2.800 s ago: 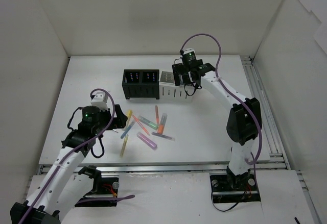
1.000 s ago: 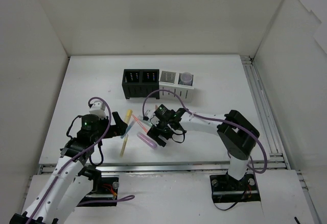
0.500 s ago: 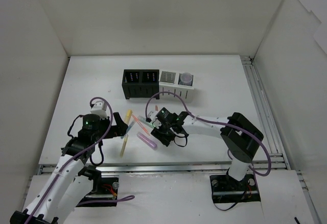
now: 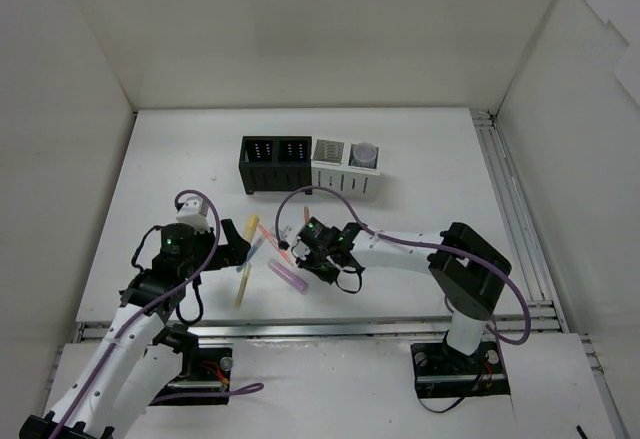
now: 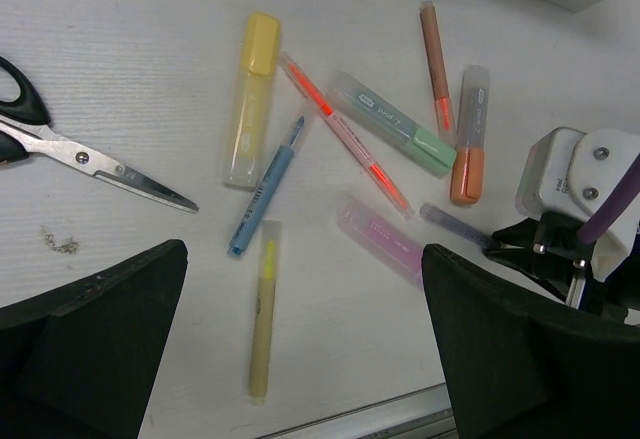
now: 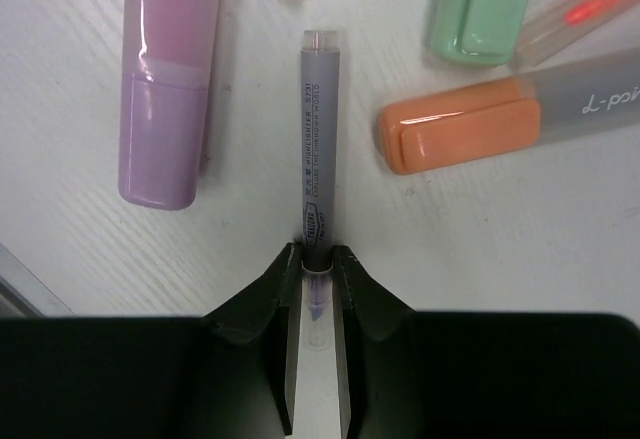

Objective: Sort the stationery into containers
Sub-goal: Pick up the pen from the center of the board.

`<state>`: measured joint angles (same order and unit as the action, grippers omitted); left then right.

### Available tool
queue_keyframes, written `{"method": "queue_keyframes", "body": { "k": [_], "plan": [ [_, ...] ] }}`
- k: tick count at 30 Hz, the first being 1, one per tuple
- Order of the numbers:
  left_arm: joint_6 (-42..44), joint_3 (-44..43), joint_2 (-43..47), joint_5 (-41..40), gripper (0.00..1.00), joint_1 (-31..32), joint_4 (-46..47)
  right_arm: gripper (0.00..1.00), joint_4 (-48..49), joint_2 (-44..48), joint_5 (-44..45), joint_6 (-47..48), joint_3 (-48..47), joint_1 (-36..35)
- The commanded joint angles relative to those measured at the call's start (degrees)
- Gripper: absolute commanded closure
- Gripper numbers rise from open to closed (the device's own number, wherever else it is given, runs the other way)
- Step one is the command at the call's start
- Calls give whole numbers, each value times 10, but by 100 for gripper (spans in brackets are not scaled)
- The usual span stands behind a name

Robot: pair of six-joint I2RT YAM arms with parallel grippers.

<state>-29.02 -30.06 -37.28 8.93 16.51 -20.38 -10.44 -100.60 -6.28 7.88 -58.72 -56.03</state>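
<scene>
Right wrist view: the right gripper [image 6: 318,261] is pinched shut on the end of the purple pen [image 6: 320,129], which lies flat on the table [image 6: 90,229] between the purple marker [image 6: 165,89] and orange marker [image 6: 460,134]. This looks like the pick-up step. Next it should open again, still over the pens. The left gripper [image 5: 300,289] hangs wide open, holding nothing
</scene>
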Motion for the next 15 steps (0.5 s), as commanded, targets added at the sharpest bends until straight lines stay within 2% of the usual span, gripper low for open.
{"method": "queue_keyframes", "body": {
  "k": [1, 7, 9, 11, 15],
  "plan": [
    [10, -3, 0, -5, 1, 4, 31, 100, -52, 29, 12, 38, -25, -13],
    [13, -4, 2, -3, 0, 4, 37, 100, -106, 117, 121, 84, -50, -34],
    [14, -7, 3, -6, 1, 4, 38, 100, -108, 157, 199, 123, -58, -36],
    [14, -9, 3, -8, 1, 4, 35, 100, -107, 174, 280, 189, -76, -34],
    [17, -15, 7, -19, 1, 4, 27, 100, -115, 164, 364, 335, -145, -13]
  ]
}}
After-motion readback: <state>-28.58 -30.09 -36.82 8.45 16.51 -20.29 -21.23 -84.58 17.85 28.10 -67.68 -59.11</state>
